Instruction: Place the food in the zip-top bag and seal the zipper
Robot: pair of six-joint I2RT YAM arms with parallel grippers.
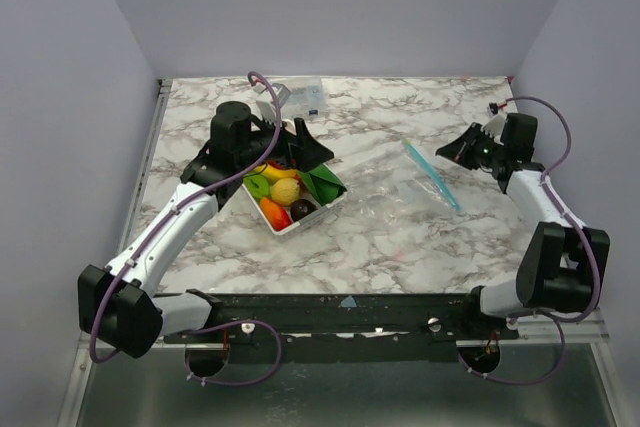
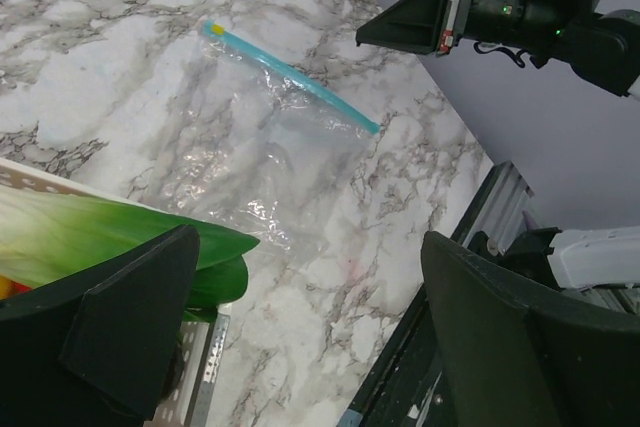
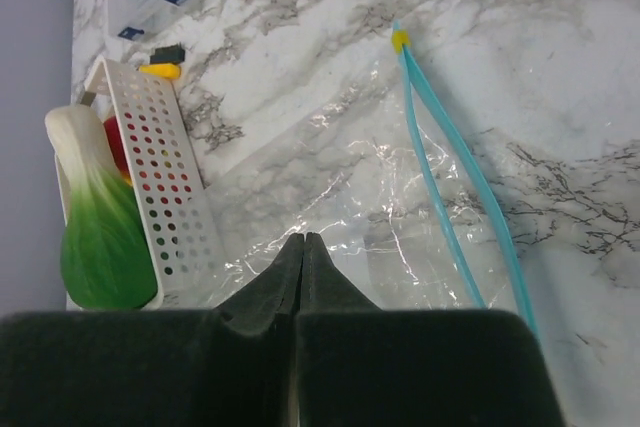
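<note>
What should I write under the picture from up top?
Toy food sits in a white tray beside the clear zip-top bag.

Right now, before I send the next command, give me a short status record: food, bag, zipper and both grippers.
food: all in the white tray, none in the bag
zip-top bag: lying flat on the table, right of the tray, empty
zipper: unsealed, its two blue strips parted
left gripper: open, empty, over the tray
right gripper: shut, empty, in the air by the bag's zipper edge
</note>
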